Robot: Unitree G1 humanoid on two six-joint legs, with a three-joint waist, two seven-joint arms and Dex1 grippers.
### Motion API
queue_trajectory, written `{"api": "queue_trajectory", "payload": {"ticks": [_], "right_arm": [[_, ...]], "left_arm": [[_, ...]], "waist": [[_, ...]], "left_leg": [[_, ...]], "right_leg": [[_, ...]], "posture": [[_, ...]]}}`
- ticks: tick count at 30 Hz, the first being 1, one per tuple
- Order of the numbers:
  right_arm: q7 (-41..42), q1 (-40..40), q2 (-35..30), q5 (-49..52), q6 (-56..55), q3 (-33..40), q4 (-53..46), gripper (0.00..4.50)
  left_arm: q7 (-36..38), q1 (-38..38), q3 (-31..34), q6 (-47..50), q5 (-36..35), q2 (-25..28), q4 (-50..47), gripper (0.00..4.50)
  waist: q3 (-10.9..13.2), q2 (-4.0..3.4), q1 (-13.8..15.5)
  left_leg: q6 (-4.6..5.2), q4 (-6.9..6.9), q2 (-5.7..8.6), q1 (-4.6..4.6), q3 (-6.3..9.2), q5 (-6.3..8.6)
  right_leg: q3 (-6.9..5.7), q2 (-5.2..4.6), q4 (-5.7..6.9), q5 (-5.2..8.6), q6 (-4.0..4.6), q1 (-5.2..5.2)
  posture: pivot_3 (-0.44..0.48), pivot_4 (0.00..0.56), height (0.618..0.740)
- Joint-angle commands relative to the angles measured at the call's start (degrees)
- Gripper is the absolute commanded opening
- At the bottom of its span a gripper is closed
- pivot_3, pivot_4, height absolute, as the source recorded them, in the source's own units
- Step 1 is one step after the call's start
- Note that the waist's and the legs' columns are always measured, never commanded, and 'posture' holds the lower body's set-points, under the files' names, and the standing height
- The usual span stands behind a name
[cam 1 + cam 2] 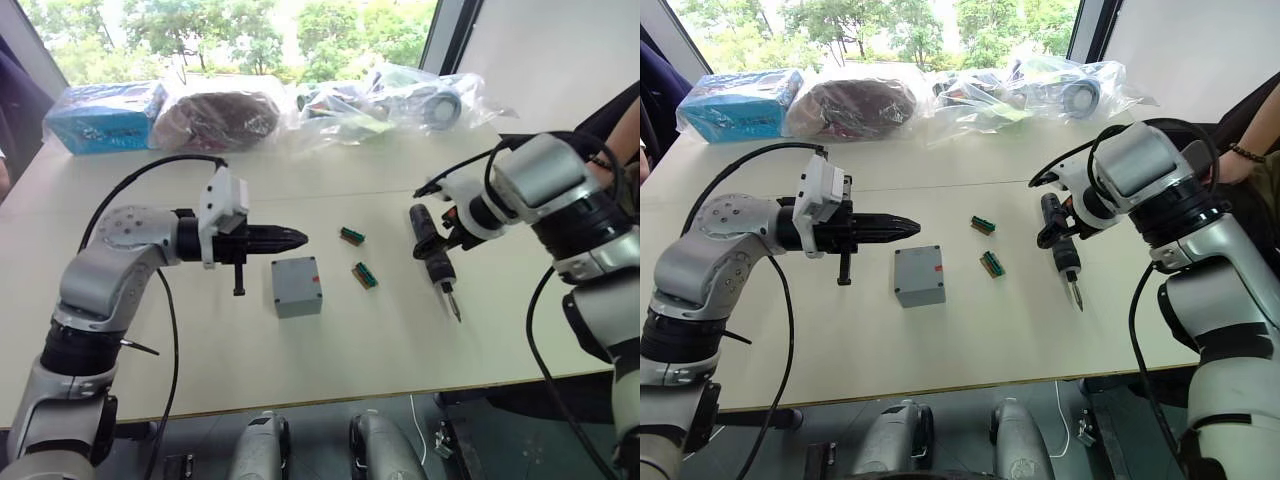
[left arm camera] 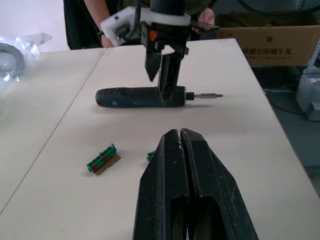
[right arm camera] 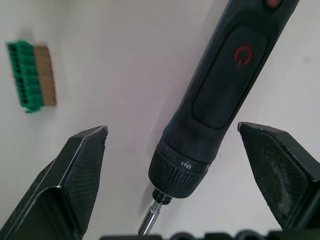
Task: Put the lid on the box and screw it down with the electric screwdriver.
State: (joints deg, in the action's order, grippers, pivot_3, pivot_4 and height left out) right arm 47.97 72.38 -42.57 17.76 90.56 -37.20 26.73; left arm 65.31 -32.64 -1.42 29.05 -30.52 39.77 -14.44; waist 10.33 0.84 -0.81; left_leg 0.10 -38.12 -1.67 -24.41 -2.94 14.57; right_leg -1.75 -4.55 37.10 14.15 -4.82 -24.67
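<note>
The right gripper (image 3: 172,160), fingers spread, straddles the slim black electric screwdriver (image 1: 434,255) lying on the table; closing off-centre might roll it, while the left gripper (image 1: 290,238) hovers shut above the lidded grey box (image 1: 296,286).

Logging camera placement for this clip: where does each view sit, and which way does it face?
Left eye view: on the head, looking down over the table, both arms, the box.
Right eye view: same head, same scene, slightly offset.
Left wrist view: along the left gripper, jaws shut, across the table toward the right gripper over the electric screwdriver.
Right wrist view: straight down, jaws open either side of the screwdriver.
Shared: screwdriver and green connector.
</note>
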Motion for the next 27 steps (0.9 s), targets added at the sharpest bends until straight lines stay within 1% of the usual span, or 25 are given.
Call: {"api": "queue_trajectory", "payload": {"ticks": [1,10,13,15,16,19,20,21,22,25,27], "right_arm": [[1.13,1.53,1.38,-0.95,-1.96,-1.28,5.32,4.4],[3.06,2.55,8.17,-7.36,-11.58,-1.17,22.32,4.4],[4.32,3.12,9.56,-9.51,-13.67,-1.0,25.63,4.4],[4.95,3.54,10.52,-10.78,-14.54,-0.7,27.49,3.91],[5.42,3.68,10.88,-11.33,-14.88,-0.67,28.15,3.76],[6.45,4.11,11.78,-12.87,-15.41,-0.26,29.68,2.75],[6.8,4.36,12.03,-13.34,-15.45,-0.1,30.07,2.36],[7.14,4.63,12.21,-13.84,-15.6,0.11,30.46,2.14],[7.26,4.91,12.33,-14.33,-15.79,0.51,30.84,1.97],[6.4,5.85,12.27,-15.72,-16.76,2.55,31.41,1.94],[4.65,6.08,11.23,-17.43,-20.24,3.71,29.0,1.93]], "left_arm": [[-1.32,0.46,0.6,-1.07,0.3,0.16,-2.52,0.0],[-3.38,2.48,1.26,0.17,-0.62,0.64,-4.93,0.0],[-3.68,2.81,1.36,0.13,-0.46,0.9,-5.1,0.0],[-3.83,2.9,1.41,0.03,-0.37,1.0,-5.1,0.0],[-3.89,2.93,1.47,0.04,-0.45,1.03,-5.11,0.0],[-3.93,3.06,1.52,-0.14,-0.44,1.24,-5.02,0.0],[-3.89,3.1,1.57,-0.19,-0.47,1.35,-4.97,0.0],[-3.87,3.08,1.59,-0.2,-0.5,1.43,-4.9,0.0],[-3.83,3.06,1.63,-0.2,-0.53,1.52,-4.85,0.0],[-3.5,3.15,1.81,-0.22,-0.54,2.04,-4.67,0.0],[-2.95,3.25,1.57,-0.67,0.13,2.91,-4.3,0.0]], "waist": [[0.0,0.0,0.01],[-0.02,0.02,-0.23],[-0.08,0.11,-0.23],[-0.09,0.14,-0.2],[-0.1,0.14,-0.2],[-0.09,0.14,-0.23],[-0.09,0.14,-0.31],[-0.09,0.14,-0.37],[-0.09,0.14,-0.4],[-0.09,0.13,-0.39],[-0.08,0.11,-0.42]], "left_leg": [[0.0,0.0,0.0,0.0,0.0,0.0],[0.0,0.0,-0.02,0.01,-0.02,0.0],[0.0,-0.02,-0.02,0.05,0.0,0.0],[-0.01,-0.03,-0.02,0.07,0.0,0.0],[-0.01,-0.04,-0.02,0.07,0.0,0.0],[-0.01,-0.05,-0.02,0.07,0.0,0.0],[-0.01,-0.05,-0.02,0.08,0.0,0.0],[-0.01,-0.04,-0.03,0.08,0.0,0.0],[-0.01,-0.04,-0.03,0.08,0.0,0.0],[-0.01,-0.03,-0.04,0.09,0.0,0.0],[-0.01,-0.04,-0.04,0.09,-0.01,0.0]], "right_leg": [[0.0,0.0,-0.01,0.0,0.0,0.0],[0.0,0.04,0.0,0.0,0.0,0.0],[-0.01,0.04,0.0,-0.01,0.0,0.06],[-0.01,0.04,0.0,-0.01,0.01,0.09],[-0.01,0.04,0.0,-0.01,0.01,0.1],[-0.01,0.04,0.0,-0.01,0.01,0.11],[-0.01,0.04,0.0,-0.01,0.01,0.11],[-0.01,0.05,0.0,-0.01,0.01,0.1],[-0.01,0.06,0.0,-0.01,0.01,0.1],[-0.01,0.07,0.0,-0.01,0.01,0.1],[0.0,0.06,0.0,-0.01,0.01,0.1]], "posture": [[0.0,0.15,0.74],[0.0,0.15,0.74],[0.0,0.15,0.74],[0.0,0.15,0.74],[0.0,0.15,0.74],[0.0,0.15,0.74],[0.0,0.15,0.74],[0.0,0.15,0.74],[0.0,0.15,0.74],[0.0,0.15,0.74],[0.0,0.15,0.74]]}}
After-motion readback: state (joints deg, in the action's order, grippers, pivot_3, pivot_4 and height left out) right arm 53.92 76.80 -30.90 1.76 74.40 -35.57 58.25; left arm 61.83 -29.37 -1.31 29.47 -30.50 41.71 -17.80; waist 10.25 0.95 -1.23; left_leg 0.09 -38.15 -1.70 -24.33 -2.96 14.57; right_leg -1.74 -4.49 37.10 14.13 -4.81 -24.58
